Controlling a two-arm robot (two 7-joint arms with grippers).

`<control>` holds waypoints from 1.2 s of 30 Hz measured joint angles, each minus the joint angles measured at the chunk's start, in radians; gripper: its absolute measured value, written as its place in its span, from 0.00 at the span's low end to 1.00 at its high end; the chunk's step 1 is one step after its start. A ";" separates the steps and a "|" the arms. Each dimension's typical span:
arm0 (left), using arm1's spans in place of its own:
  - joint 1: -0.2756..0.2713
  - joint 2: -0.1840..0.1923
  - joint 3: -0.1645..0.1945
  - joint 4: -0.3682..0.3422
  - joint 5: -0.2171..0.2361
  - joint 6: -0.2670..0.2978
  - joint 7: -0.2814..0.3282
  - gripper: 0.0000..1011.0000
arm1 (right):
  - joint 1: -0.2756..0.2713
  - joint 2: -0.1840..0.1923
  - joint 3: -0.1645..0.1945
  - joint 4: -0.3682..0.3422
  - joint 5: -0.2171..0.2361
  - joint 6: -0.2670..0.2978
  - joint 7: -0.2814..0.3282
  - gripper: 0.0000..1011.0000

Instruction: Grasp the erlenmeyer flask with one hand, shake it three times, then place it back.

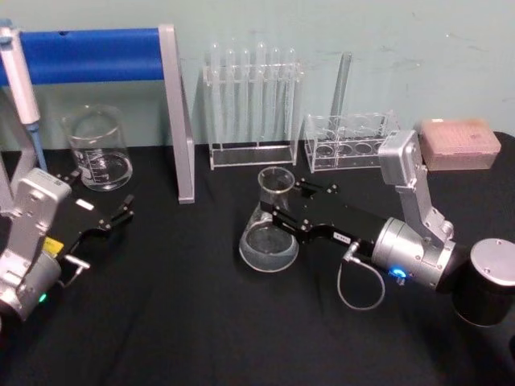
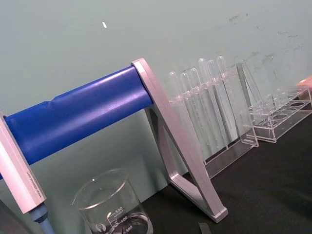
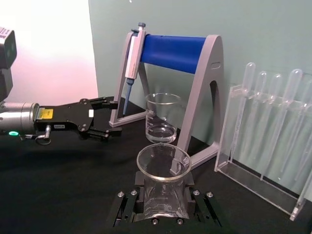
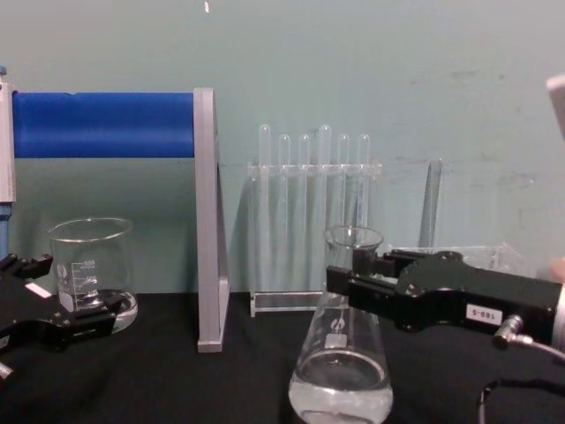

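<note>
The erlenmeyer flask [image 1: 268,245] is clear glass with a little liquid in its wide base, and its base is held up off the black table [image 1: 201,322] at the middle. My right gripper [image 1: 283,206] reaches in from the right and is shut on the flask's neck, one black finger on each side. In the right wrist view the flask [image 3: 163,163] sits squeezed between the fingers of the right gripper [image 3: 163,209]. The chest view shows the right gripper [image 4: 353,276] across the flask [image 4: 340,375] just under its rim. My left gripper [image 1: 121,213] hangs open at the left, near the beaker, holding nothing.
A glass beaker [image 1: 98,150] stands back left beside a blue-barred pipette stand [image 1: 88,55]. A rack of test tubes [image 1: 251,104] and a lower clear rack [image 1: 350,141] line the back wall. A pink tip box [image 1: 455,143] sits back right.
</note>
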 joint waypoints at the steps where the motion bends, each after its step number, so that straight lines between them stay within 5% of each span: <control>1: 0.000 0.000 0.000 0.000 0.000 0.000 0.000 0.99 | 0.001 0.000 -0.002 0.002 -0.001 -0.001 0.002 0.45; 36: 0.000 0.000 0.000 0.000 0.000 0.000 0.000 0.99 | 0.010 -0.006 -0.030 0.041 -0.019 -0.021 0.023 0.45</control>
